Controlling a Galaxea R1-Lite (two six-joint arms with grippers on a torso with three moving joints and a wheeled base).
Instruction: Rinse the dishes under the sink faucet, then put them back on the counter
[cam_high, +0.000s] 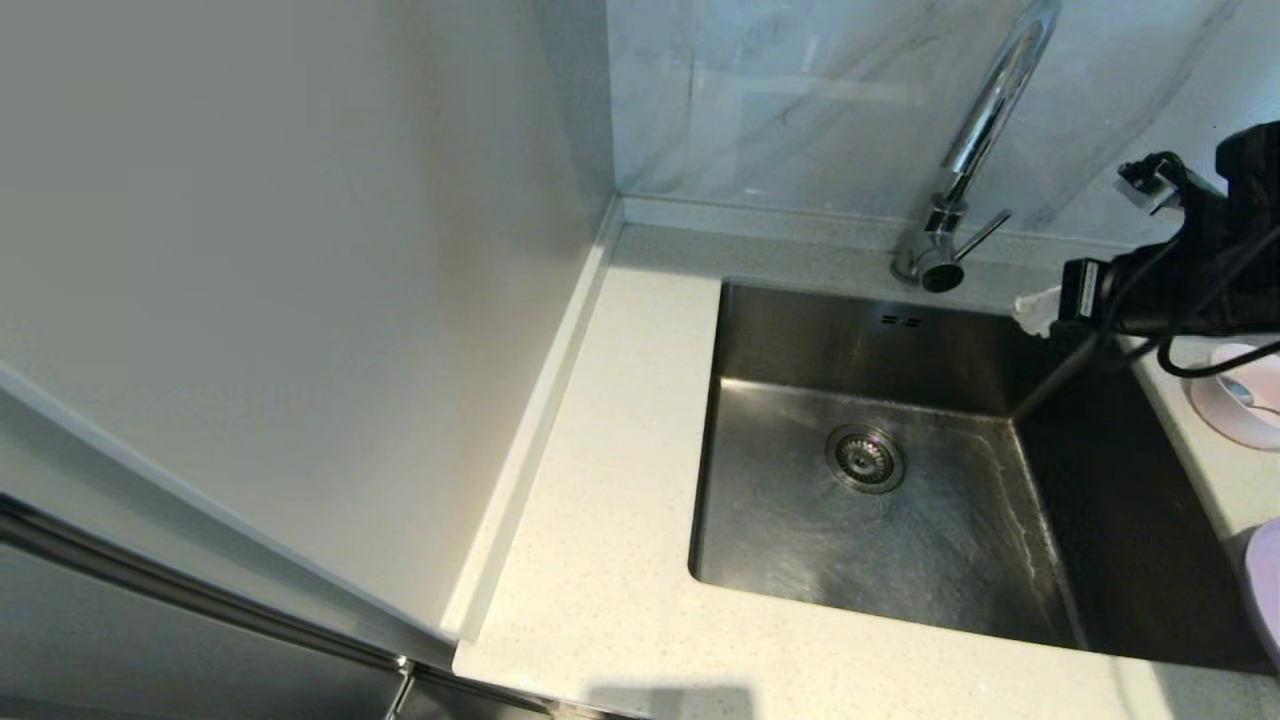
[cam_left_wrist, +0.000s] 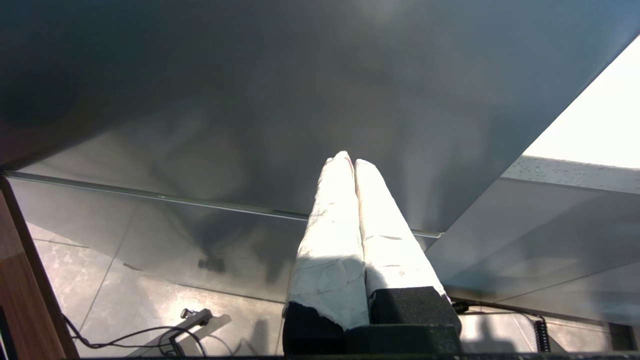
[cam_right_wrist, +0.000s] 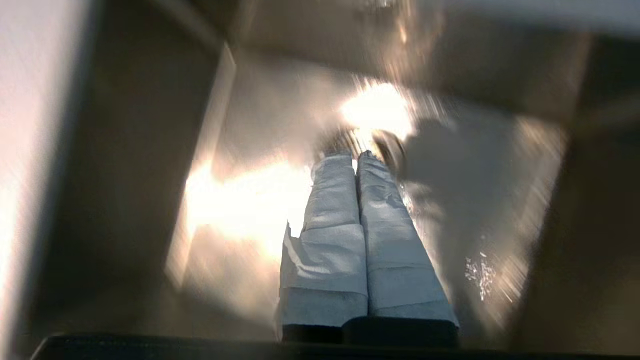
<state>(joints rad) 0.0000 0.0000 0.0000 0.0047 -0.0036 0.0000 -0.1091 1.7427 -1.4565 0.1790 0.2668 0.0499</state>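
Note:
The steel sink with its round drain is set in the cream counter. The chrome faucet rises behind it, side lever at its base. My right gripper hangs over the sink's back right corner, shut with nothing in it; in its wrist view the right gripper points down at the basin floor. The pink bowl sits on the counter right of the sink, with what looks like the spoon inside. The lavender plate shows at the right edge. My left gripper is parked out of the head view, shut.
A tall pale panel walls off the counter's left side. The marble wall panel stands behind the faucet. The left wrist view shows a grey cabinet front, tiled floor and a loose cable.

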